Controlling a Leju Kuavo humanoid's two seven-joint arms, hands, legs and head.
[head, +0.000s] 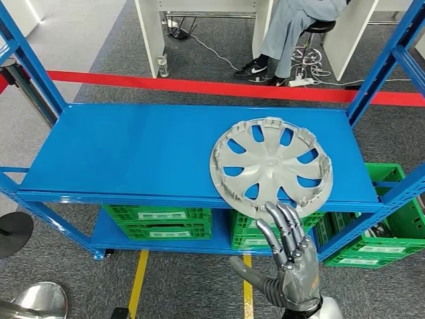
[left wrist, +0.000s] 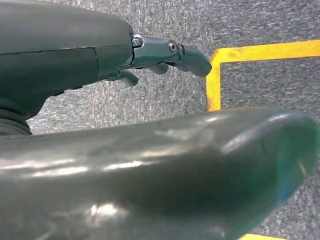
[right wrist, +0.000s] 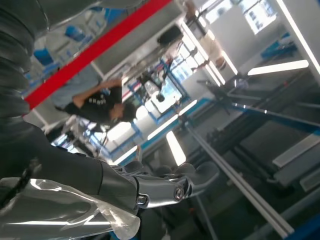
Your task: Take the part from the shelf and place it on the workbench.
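- One part on the shelf (head: 125, 156): a grey wheel cover (head: 270, 166), lying flat on the right half of the blue top deck, with its near rim hanging a bit over the front edge.
- Right hand (head: 291, 256) is raised just in front of that near rim, palm toward the shelf, fingers spread and holding nothing. Fingertips look to be right at the rim, but I can't tell if they actually touch.
- Left hand (left wrist: 113, 55) hangs low over the grey carpet in the left wrist view, fingers stretched out straight, nothing in them.
- Nothing else sits on the top deck, so nothing lies between the hand and the wheel cover. Blue uprights stand at the shelf's corners.
- On the lower shelf: two stacks of green crates, one (head: 158, 221) at the left and one (head: 250, 232) right under the wheel cover. A third stack of green crates (head: 396, 219) sits at the right end.
- Floor is grey carpet with a red tape line (head: 200, 86) running across behind the shelf, and yellow tape lines (head: 137, 279) on the near side.
- Far side: white desk legs (head: 150, 33), a power strip (head: 301, 82) with a tangle of cables, and one seated person (head: 288, 30) in grey trousers and black shoes.
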